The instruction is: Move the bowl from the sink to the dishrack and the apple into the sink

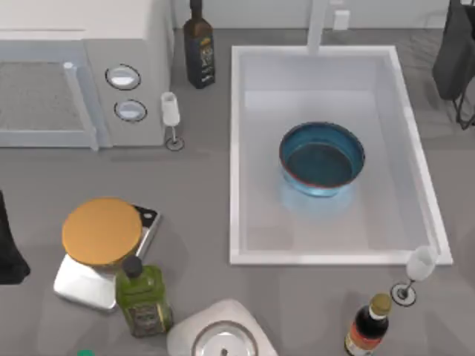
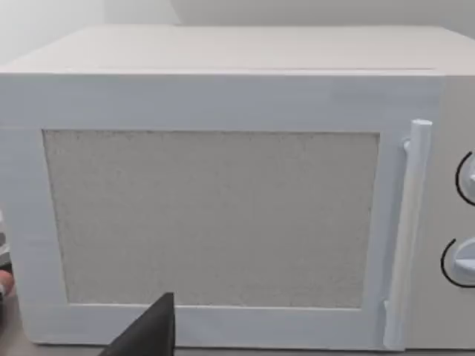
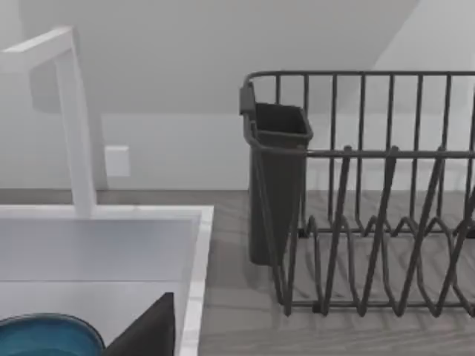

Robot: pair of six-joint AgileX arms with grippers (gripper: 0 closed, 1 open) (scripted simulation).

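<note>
Bowl (image 1: 322, 158), blue with a reddish rim, upright on the floor of the sink (image 1: 239, 148), near the basin's middle; its open top leaves the rim free for a grasp from above. Dishrack (image 3: 364, 193) stands on the counter (image 1: 200, 193) beyond the sink's right rim, its slots vacant to receive the bowl. A red sliver at the left wrist view's edge, beside the microwave (image 2: 223, 193), may be the apple. Whether either gripper is open or closed cannot be told.
</note>
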